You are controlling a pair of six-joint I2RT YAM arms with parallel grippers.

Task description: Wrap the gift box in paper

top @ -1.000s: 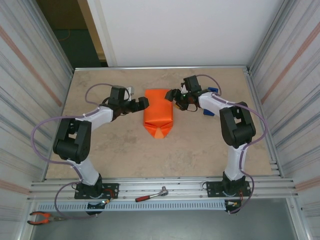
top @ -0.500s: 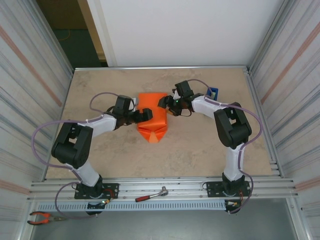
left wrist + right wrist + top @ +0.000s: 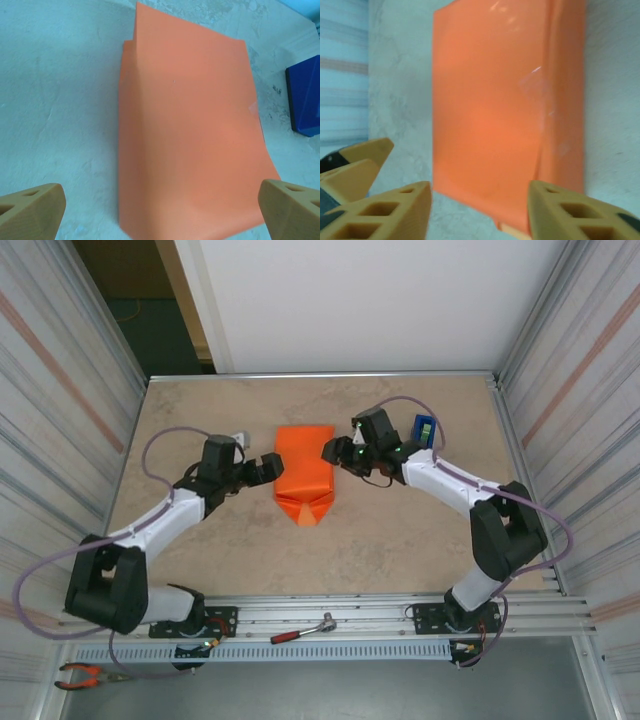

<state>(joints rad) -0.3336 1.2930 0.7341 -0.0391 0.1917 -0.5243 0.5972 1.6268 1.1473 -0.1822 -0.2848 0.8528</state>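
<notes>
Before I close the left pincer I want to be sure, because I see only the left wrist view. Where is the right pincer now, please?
Observer: The right pincer is at the right edge of the paper, across from the left pincer.
Operator: Are its jaws open?
Observer: Yes, open, the paper just ahead of them.
Operator: And the near end of the paper?
Observer: Folded to a point on the table.

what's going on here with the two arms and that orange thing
Two robot arms are wrapping a box in orange paper. The paper already covers the box, with its near end folded to a point. The left arm's fingers stand wide open at its left side. The right arm's fingers are apart at its right side.
</notes>
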